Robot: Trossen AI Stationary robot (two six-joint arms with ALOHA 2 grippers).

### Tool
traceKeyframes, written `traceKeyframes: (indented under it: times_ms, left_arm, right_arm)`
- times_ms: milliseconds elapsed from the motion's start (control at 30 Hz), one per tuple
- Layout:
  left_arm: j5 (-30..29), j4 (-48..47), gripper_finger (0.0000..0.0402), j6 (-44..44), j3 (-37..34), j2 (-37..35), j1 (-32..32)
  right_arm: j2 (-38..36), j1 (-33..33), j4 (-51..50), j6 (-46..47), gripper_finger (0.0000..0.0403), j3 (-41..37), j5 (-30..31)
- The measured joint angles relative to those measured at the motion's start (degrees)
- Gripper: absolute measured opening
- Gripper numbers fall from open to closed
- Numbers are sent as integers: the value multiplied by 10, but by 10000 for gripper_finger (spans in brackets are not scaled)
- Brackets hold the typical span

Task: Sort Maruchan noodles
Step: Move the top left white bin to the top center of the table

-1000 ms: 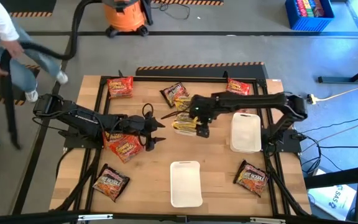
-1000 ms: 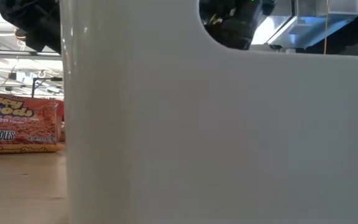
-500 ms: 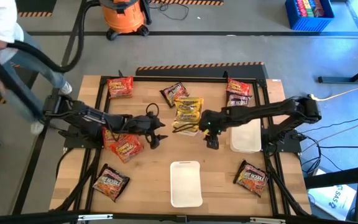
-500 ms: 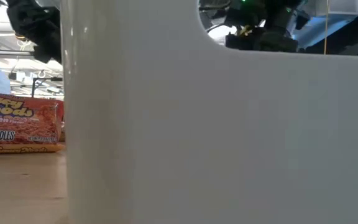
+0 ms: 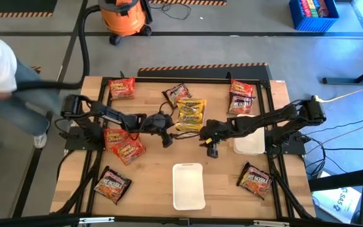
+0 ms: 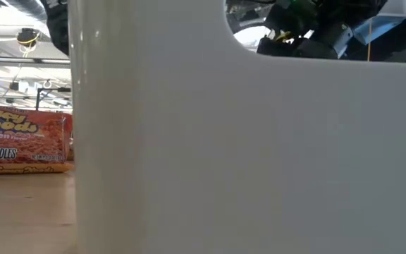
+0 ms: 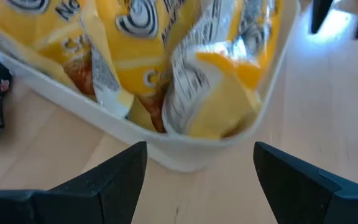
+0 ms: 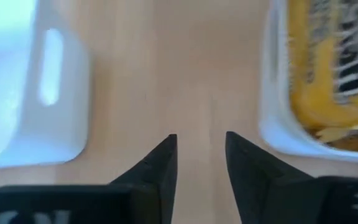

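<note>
Where piled, yellow crinkly noodle packets (image 7: 166, 62)

A: Where were the yellow noodle packets (image 5: 190, 113)?
B: Piled in a white tray (image 7: 185, 148) near the table's middle, crumpled and overlapping, some propped on edge.
A: And the red packets?
B: One red packet (image 5: 121, 88) lay flat at the far left. Two more (image 5: 123, 145) overlapped at the left side. Another (image 5: 241, 88) sat at the far right.
A: The dark ones?
B: One dark packet (image 5: 174, 94) lay tilted just beyond the yellow pile, one (image 5: 240, 103) touched the far-right red one, one (image 5: 111, 184) lay near left, one (image 5: 254, 180) near right. All flat and unopened-looking.
</note>
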Motion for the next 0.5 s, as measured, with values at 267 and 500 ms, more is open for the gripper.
traceKeyframes:
  times_ms: [267, 500]
  left_arm:
    - [-11, 4, 288, 1, 9, 4, 17]
    - [-10, 35, 288, 2, 9, 4, 40]
  right_arm:
    - [0, -23, -2, -1, 88, -3, 78]
    - [0, -61, -6, -4, 88, -3, 97]
